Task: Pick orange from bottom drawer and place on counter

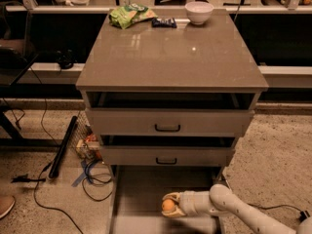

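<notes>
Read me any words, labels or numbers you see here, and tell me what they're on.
Green bag on the counter: its print cannot be read.
Dark wrapper beside it: cannot be read.
White bowl: no text.
Claw, shut on the orange over the bottom drawer: no text.
</notes>
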